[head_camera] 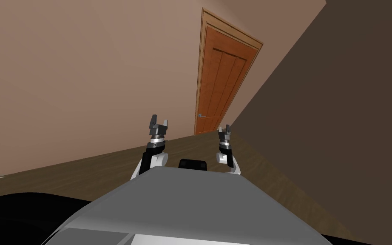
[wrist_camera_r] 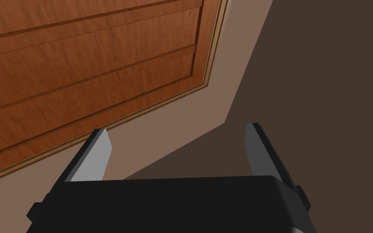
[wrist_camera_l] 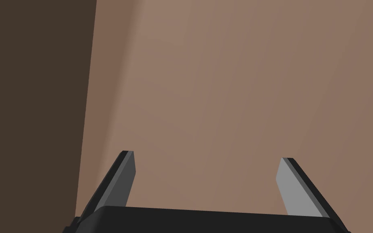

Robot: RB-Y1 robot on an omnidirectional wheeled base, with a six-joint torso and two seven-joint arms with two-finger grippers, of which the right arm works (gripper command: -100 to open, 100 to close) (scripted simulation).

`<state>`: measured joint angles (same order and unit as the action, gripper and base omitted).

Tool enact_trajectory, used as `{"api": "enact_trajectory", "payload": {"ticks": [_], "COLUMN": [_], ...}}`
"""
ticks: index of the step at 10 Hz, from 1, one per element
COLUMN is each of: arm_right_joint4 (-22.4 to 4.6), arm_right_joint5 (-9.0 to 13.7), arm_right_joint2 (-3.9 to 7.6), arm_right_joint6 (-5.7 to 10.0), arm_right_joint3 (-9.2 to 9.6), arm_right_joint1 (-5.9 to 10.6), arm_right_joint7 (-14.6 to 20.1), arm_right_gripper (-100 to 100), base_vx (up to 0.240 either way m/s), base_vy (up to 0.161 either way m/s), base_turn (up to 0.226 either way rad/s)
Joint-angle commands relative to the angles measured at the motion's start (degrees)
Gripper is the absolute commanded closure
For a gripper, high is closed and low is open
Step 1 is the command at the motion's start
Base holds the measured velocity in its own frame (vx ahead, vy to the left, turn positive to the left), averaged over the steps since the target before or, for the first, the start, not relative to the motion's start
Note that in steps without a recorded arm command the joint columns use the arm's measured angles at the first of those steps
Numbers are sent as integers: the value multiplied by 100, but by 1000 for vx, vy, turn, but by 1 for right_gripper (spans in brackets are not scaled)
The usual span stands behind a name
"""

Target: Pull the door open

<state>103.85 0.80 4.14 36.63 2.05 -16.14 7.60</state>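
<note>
A reddish-brown panelled wooden door (head_camera: pixel 222 81) stands closed in a lighter wood frame at the far end of the tan wall, some way ahead. Its small grey lever handle (head_camera: pixel 201 115) sits low on the door's left edge. My right gripper (head_camera: pixel 224 128) is raised in front of me, open and empty, pointing toward the door's panels (wrist_camera_r: pixel 84 60) and frame, well short of them. My left gripper (head_camera: pixel 158 121) is raised to the left of it, open and empty, facing the tan wall (wrist_camera_l: pixel 242 81).
A dark brown wall (head_camera: pixel 339 119) runs along my right and meets the tan wall just right of the door. Wood-look floor (head_camera: pixel 106 166) stretches between me and the door. A black area (head_camera: pixel 16 212) lies at the lower left.
</note>
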Motion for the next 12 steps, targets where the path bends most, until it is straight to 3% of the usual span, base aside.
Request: {"api": "enact_trajectory", "payload": {"ticks": [1, 3, 8, 10, 12], "arm_right_joint4": [-280, -469, -1430, -1625, -2014], "arm_right_joint5": [41, 63, 171, 193, 237], "arm_right_joint2": [59, 85, 212, 237, 282], "arm_right_joint6": [26, 54, 201, 230, 289], "arm_right_joint3": [-29, -40, -94, -105, -127], "arm_right_joint1": [101, 161, 469, 531, 656], "arm_right_joint7": [0, -7, -42, -49, -63], "arm_right_gripper": [-100, -100, -100, -100, -100], "base_vx": [86, 81, 89, 81, 55], "base_vy": [-23, -21, -18, -27, -21], "base_turn": [146, 89, 130, 97, 113]}}
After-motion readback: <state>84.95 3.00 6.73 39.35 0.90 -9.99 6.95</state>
